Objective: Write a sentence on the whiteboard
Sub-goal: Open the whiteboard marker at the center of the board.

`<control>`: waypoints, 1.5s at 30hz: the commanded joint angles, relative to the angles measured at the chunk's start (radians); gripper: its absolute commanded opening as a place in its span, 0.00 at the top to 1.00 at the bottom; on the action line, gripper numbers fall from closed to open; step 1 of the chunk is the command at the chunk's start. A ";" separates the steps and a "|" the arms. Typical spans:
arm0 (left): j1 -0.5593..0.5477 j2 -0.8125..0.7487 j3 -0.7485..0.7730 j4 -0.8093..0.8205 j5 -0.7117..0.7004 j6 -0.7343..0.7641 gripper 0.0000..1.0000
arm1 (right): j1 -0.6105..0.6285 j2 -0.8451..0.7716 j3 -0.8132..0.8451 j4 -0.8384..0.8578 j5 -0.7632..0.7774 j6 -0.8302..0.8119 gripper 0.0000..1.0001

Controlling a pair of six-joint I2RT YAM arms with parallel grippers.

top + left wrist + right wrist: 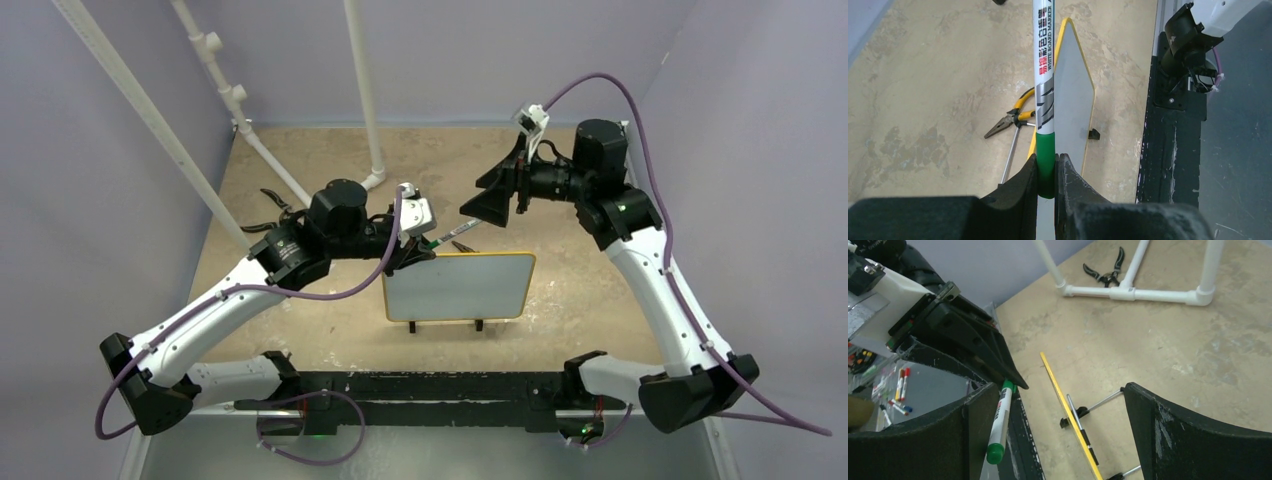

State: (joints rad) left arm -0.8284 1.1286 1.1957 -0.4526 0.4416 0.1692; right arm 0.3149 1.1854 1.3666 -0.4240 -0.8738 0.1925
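The whiteboard (458, 287) stands on its two black feet in the middle of the table; its yellow frame is seen edge-on in the right wrist view (1068, 405). No sentence is written yet: from above the board's face looks plain white. My left gripper (1048, 167) is shut on the green end of a white-barrelled marker (1044, 90), just above the board's upper left corner (415, 250). The marker (999, 422) points toward my right gripper (1058, 390), which is open, its left finger beside the marker's green free end.
Yellow-handled pliers (1013, 117) and a thin metal rod lie behind the board. Black pliers (1108, 270) rest by the white pipe frame (1133, 292) at the back. A black rail (420, 385) runs along the near edge.
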 commanded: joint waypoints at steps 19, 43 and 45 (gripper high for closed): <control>0.046 0.033 -0.001 -0.046 0.139 0.060 1.00 | 0.161 0.042 0.022 -0.171 -0.031 -0.180 0.49; 0.051 0.029 -0.014 -0.043 0.158 0.072 1.00 | 0.166 -0.022 -0.053 -0.100 -0.123 -0.154 1.00; 0.051 0.025 -0.019 -0.029 0.160 0.067 1.00 | 0.166 -0.026 -0.062 -0.092 -0.123 -0.151 1.00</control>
State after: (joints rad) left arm -0.7853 1.1645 1.1847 -0.5098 0.5655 0.2142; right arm 0.4774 1.1885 1.3174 -0.5709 -0.9504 0.0299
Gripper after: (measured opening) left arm 0.098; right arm 0.139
